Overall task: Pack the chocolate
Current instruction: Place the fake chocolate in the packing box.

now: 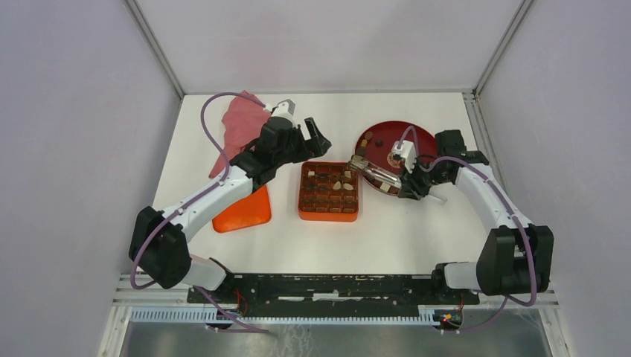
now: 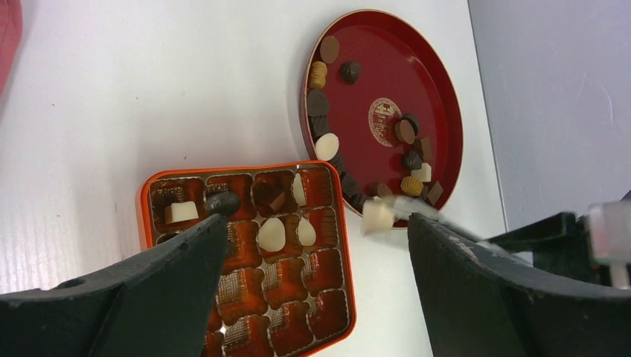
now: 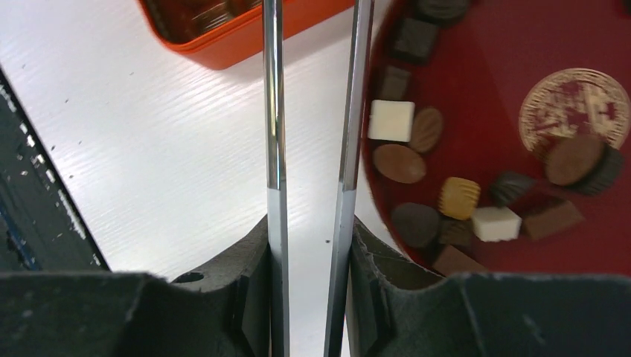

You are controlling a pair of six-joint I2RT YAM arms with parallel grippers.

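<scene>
The orange gridded box (image 1: pixel 328 216) lies mid-table, with a few pieces of chocolate (image 2: pixel 271 233) in the cells of its far rows. More chocolate (image 3: pixel 391 120) lies on the dark red plate (image 1: pixel 420 137) to the box's right. My right gripper (image 1: pixel 408 186) is shut on metal tongs (image 3: pixel 275 111), which reach toward the gap between plate and box. A blurred cream-white piece (image 2: pixel 377 216) sits at the tongs' tip by the plate's rim. My left gripper (image 1: pixel 312 141) hangs open and empty over the box's far edge.
An orange lid (image 1: pixel 245 212) lies left of the box under my left arm. A pink-red cloth (image 1: pixel 239 123) sits at the back left. Grey walls close the table in on three sides, and a black rail (image 1: pixel 327 286) runs along the near edge.
</scene>
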